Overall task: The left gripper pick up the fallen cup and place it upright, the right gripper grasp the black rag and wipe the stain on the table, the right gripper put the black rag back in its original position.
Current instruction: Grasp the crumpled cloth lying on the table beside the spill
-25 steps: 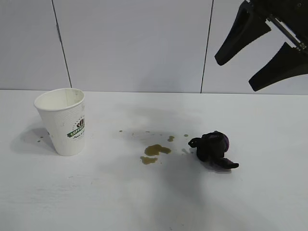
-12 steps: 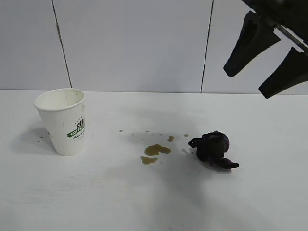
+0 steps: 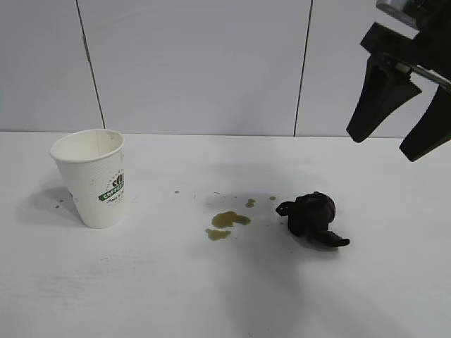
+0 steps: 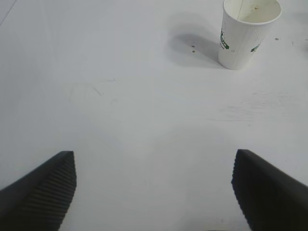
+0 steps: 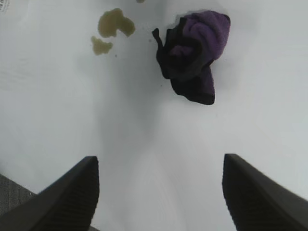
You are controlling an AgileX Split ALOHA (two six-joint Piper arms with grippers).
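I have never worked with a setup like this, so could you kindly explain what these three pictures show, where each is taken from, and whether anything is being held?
This is a robot with two arms, each ending in a two-fingered claw. The exterior view looks across the white table. On it stand an upright paper cup, a brownish stain and a bunched black rag. The right gripper hangs open in the air, above the rag and to its right, holding nothing. The other two pictures come from cameras on the wrists. In the right wrist view, the rag and stain lie beyond the two dark fingers. In the left wrist view the left gripper is open and empty, with the cup beyond it.
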